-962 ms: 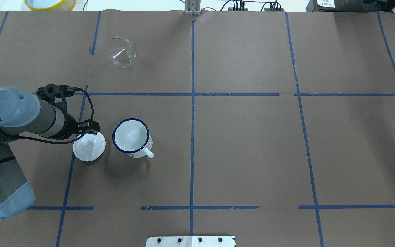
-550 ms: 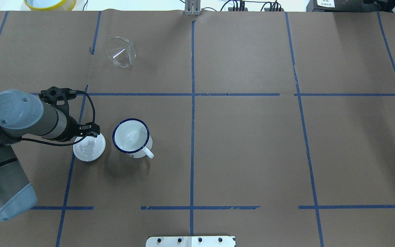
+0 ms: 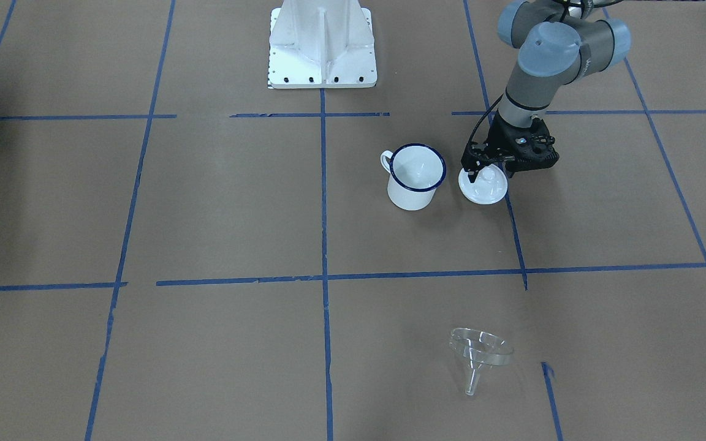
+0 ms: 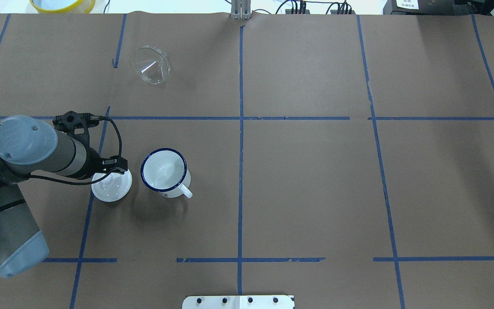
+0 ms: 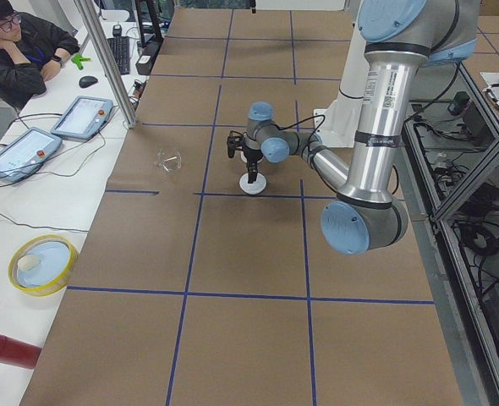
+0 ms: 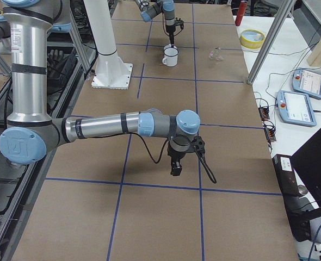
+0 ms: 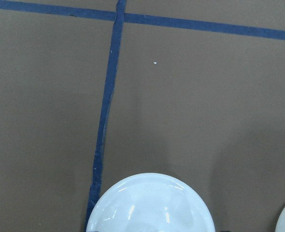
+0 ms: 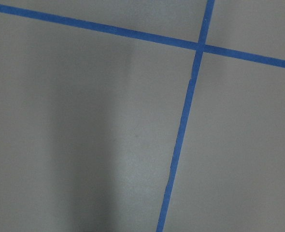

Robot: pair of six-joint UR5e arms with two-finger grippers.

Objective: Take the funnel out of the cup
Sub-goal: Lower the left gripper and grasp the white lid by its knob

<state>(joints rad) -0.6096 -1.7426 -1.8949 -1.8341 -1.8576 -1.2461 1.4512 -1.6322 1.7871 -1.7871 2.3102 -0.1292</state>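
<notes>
1. Brown paper is covering the table (image 4: 315, 193), with blue tape (image 4: 240, 171) crossing it in a grid.
2. In the left side view, a white desk (image 5: 55, 194) is running along 9 o'clock, carrying two pendants (image 5: 82, 117) and, at 8 o'clock, a yellow bowl (image 5: 42, 264).
3. A person (image 5: 17, 51) is sitting at 11 o'clock.

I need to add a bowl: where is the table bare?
The robot's right half, beyond the centre tape line, is bare; so is the strip between cup and funnel. It is crowded where the left gripper hangs over the white lid beside the cup.
</notes>
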